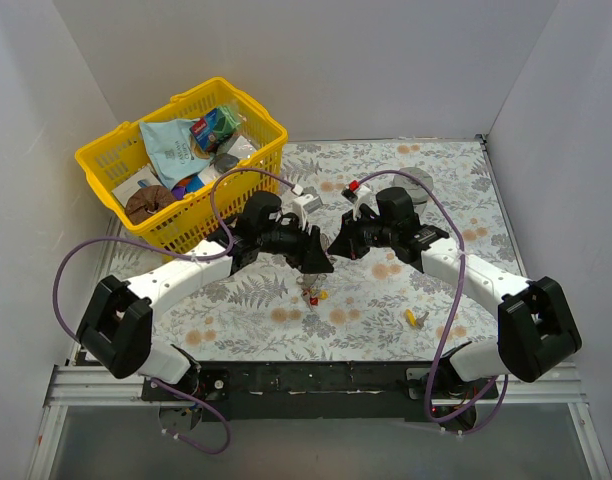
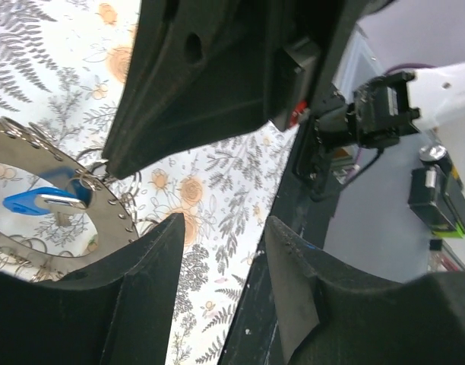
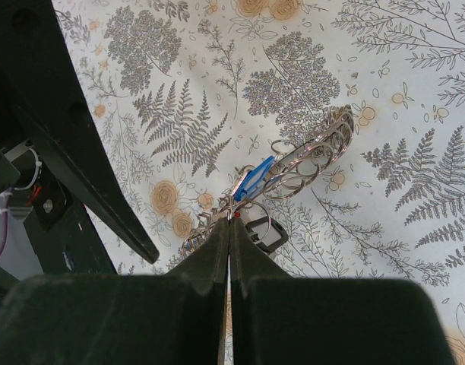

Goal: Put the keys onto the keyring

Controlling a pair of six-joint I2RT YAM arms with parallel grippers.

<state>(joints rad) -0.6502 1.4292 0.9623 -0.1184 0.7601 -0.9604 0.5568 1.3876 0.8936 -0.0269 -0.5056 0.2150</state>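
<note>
The silver keyring (image 3: pixel 312 156), with its toothed rim and small wire loops, hangs tilted above the flowered tablecloth. My right gripper (image 3: pixel 229 222) is shut on its near edge. A blue-headed key (image 3: pixel 254 179) hangs on the ring, and a small black rectangular tag (image 3: pixel 267 234) dangles beside the fingertips. In the left wrist view the keyring (image 2: pixel 96 201) and the blue key (image 2: pixel 39 201) lie left of my left gripper (image 2: pixel 221 228), which is open with only cloth showing between its fingers. From above, both grippers meet mid-table over the dangling keys (image 1: pixel 313 292). A yellow-headed key (image 1: pixel 414 318) lies alone on the cloth.
A yellow basket (image 1: pixel 106 160) full of packets stands at the back left. A grey roll (image 1: pixel 418 183) sits behind the right arm. White walls enclose the table on three sides. The left arm's dark finger (image 3: pixel 80 160) crosses the right wrist view's left side.
</note>
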